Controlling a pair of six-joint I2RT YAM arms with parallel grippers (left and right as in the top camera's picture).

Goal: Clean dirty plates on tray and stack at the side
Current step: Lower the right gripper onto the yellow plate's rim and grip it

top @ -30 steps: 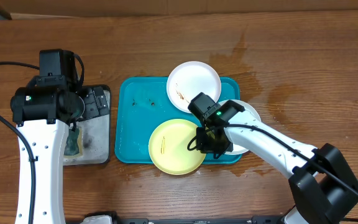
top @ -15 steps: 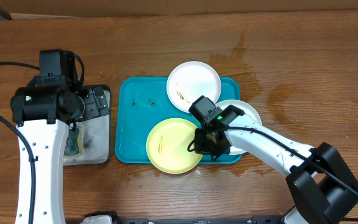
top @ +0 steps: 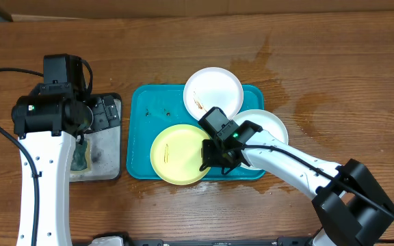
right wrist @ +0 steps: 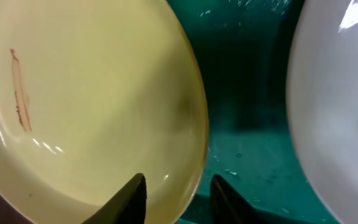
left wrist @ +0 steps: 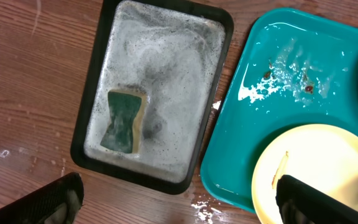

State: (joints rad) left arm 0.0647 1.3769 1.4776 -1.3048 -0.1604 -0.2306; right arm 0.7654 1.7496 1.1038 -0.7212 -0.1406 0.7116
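Jaws of the right gripper (right wrist: 176, 198) are drawn narrow astride the rim of the yellow plate (top: 175, 154), one finger inside the dish and one outside, not yet pinching it on the teal tray (top: 141, 133). Beyond the outer finger, across a strip of wet tray, sits a white plate (top: 214, 92) smeared brown. A second white plate (top: 269, 125) lies behind the jaws, overhanging the tray's edge. Across the table, the left gripper (left wrist: 179, 186) hangs spread wide and empty, with a green sponge (left wrist: 124, 119) in the soapy black tray (left wrist: 82, 134) just ahead of it.
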